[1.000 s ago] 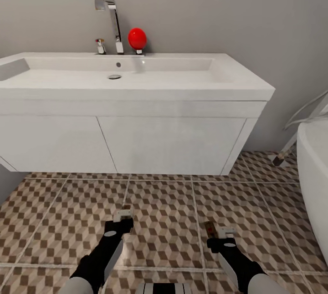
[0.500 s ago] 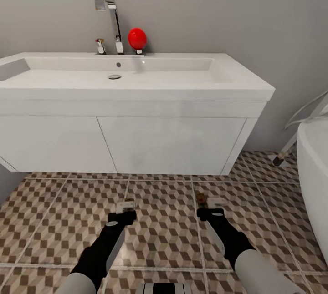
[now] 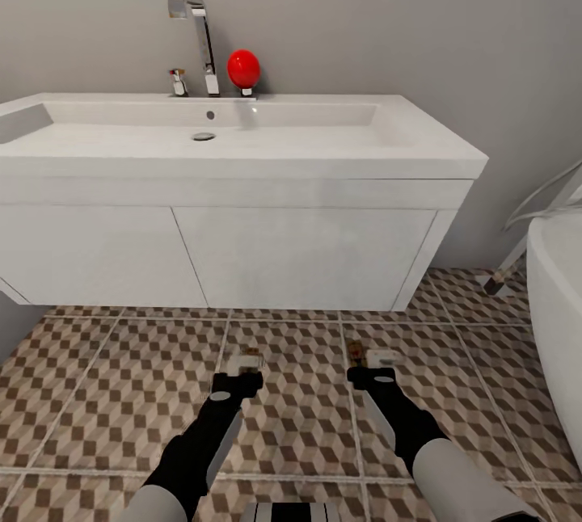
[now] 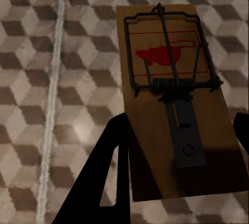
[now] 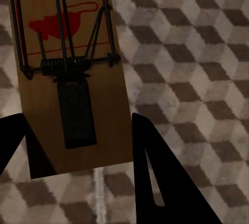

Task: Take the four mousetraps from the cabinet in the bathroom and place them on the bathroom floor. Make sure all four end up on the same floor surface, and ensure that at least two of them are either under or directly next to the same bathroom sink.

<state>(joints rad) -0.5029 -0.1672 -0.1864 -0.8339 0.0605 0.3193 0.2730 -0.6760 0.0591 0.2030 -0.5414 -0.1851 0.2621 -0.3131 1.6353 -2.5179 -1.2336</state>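
I'm at the placing step: my left claw (image 3: 244,362) is clamped on one mousetrap (image 4: 174,94) and my right claw (image 3: 369,359) on another mousetrap (image 5: 67,68), both well above the bathroom floor (image 3: 291,393) before the sink (image 3: 242,134), so next I judge I should move closer to the sink, still holding both.

left end effector (image 3: 245,362) clamped, right end effector (image 3: 370,360) clamped

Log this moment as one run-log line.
left hand: shut on mousetrap, above bathroom floor | right hand: shut on second mousetrap | sink ahead | neither trap placed yet
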